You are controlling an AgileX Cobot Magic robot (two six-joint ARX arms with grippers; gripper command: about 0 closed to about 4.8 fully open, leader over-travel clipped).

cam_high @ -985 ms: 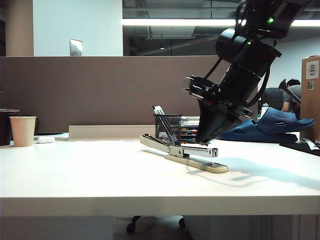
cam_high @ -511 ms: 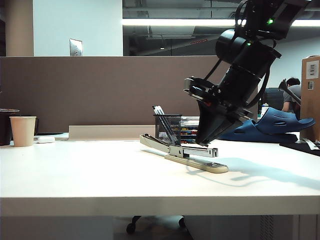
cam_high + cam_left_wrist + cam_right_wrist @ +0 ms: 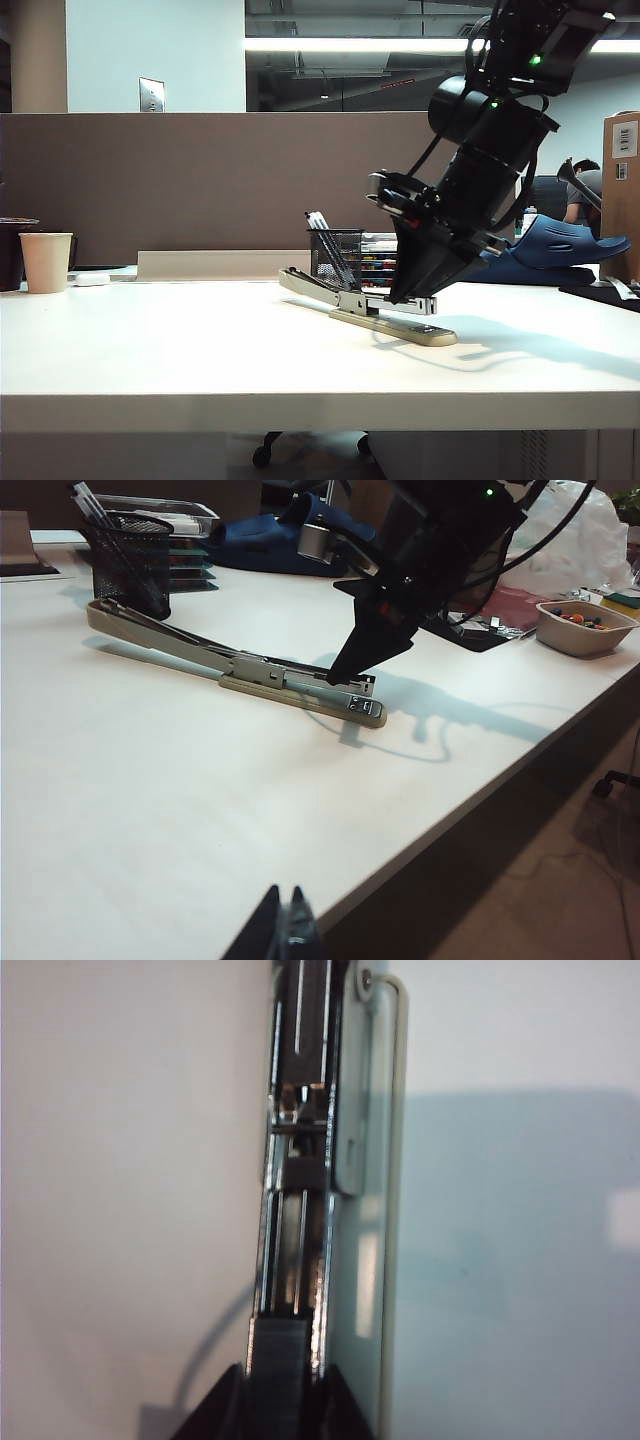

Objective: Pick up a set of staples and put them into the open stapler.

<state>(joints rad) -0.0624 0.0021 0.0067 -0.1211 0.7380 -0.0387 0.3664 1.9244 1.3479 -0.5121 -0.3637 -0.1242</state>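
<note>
The stapler [image 3: 370, 305] lies open mid-table, its beige arm swung back and its silver rail [image 3: 300, 1210] exposed. My right gripper [image 3: 400, 292] points steeply down onto the rail's front part. In the right wrist view the set of staples [image 3: 278, 1370], a short grey bar, sits in the rail channel between the two dark fingers [image 3: 225, 1410], which stand just outside the rail walls, slightly apart from the bar: open. My left gripper [image 3: 284, 895] hovers shut and empty near the table's front edge, well away from the stapler [image 3: 250, 670].
A black mesh pen cup [image 3: 335, 255] stands just behind the stapler. A paper cup [image 3: 46, 262] and a small white oblong object [image 3: 92, 279] sit far left. A blue object [image 3: 560, 250] and a cardboard box [image 3: 622, 190] are at the right. A tray of small items [image 3: 585, 625] lies beyond.
My right gripper has sunk slightly, its tips now down at the stapler's rail. The stapler and the left arm have not moved.
</note>
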